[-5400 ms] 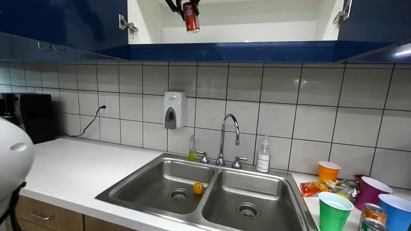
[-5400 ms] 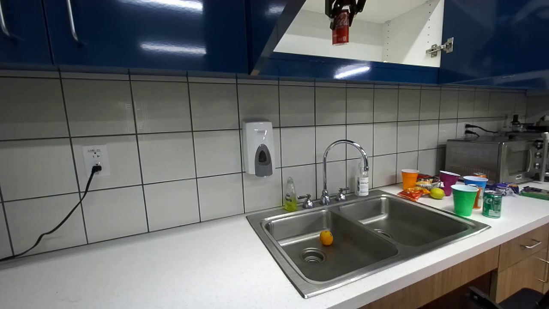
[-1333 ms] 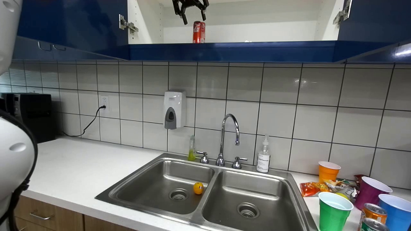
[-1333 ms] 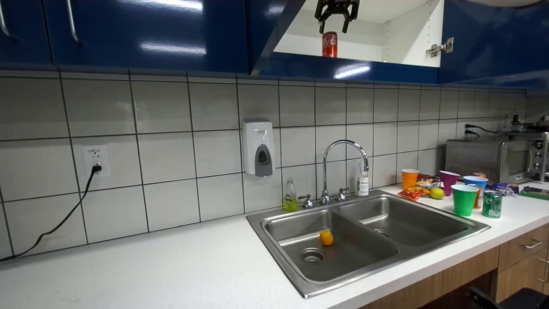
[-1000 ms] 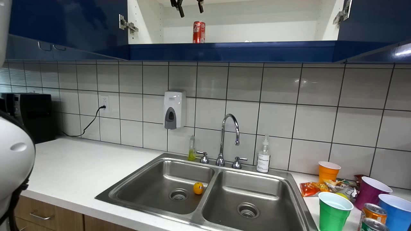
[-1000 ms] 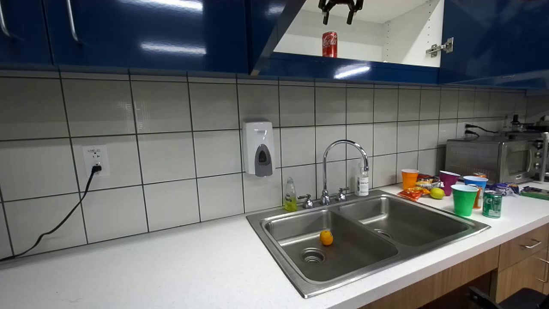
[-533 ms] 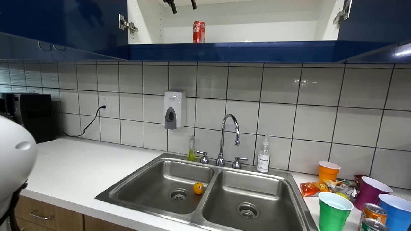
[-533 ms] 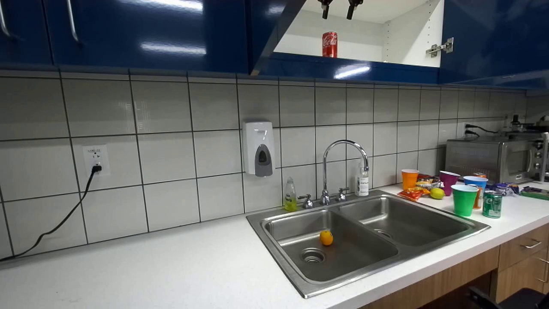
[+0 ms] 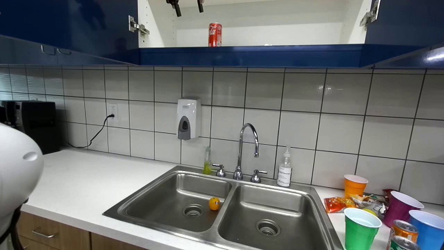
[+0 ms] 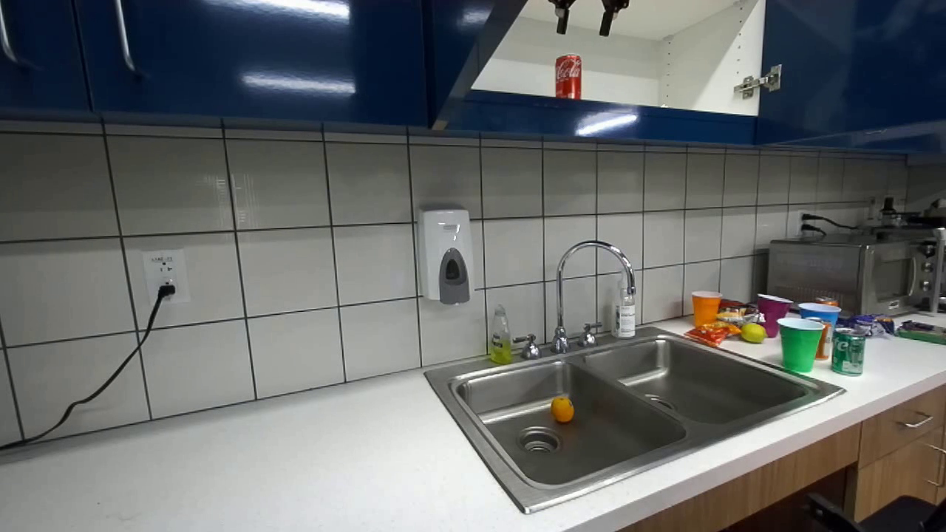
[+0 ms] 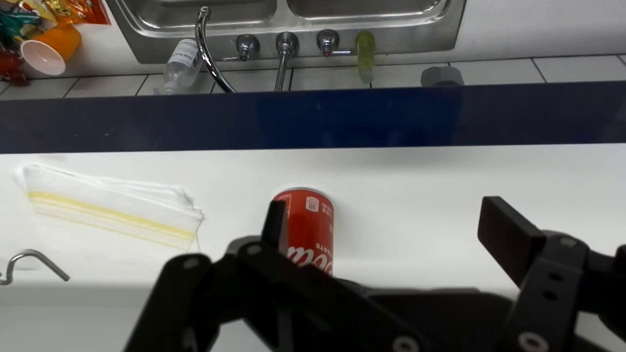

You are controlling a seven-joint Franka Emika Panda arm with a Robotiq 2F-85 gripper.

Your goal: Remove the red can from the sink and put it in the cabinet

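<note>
The red can (image 9: 215, 34) stands upright inside the open cabinet (image 9: 249, 56), just behind its blue front edge, which hides the can's foot in both exterior views. Above the can (image 10: 568, 76) and apart from it, my gripper (image 10: 584, 31) hangs open, cut off by the top of the picture. In an exterior view the gripper (image 9: 189, 12) is up and to the left of the can. The wrist view shows the can (image 11: 313, 225) partly behind one finger, with nothing between the wide jaws. Below, the steel sink (image 9: 223, 217) holds no can.
A small orange ball (image 9: 214, 203) lies in a sink basin. The faucet (image 10: 560, 295) and a wall soap dispenser (image 10: 446, 255) are below the cabinet. Inside it, a plastic bag (image 11: 112, 210) and a metal hook (image 11: 36, 259) show. Several cups, including a green cup (image 10: 799, 345), stand beside the sink.
Earlier the can hung tilted in the gripper; it has since been let go and stands in the cabinet. Over the last second the gripper has shifted sideways from above it, staying open.
</note>
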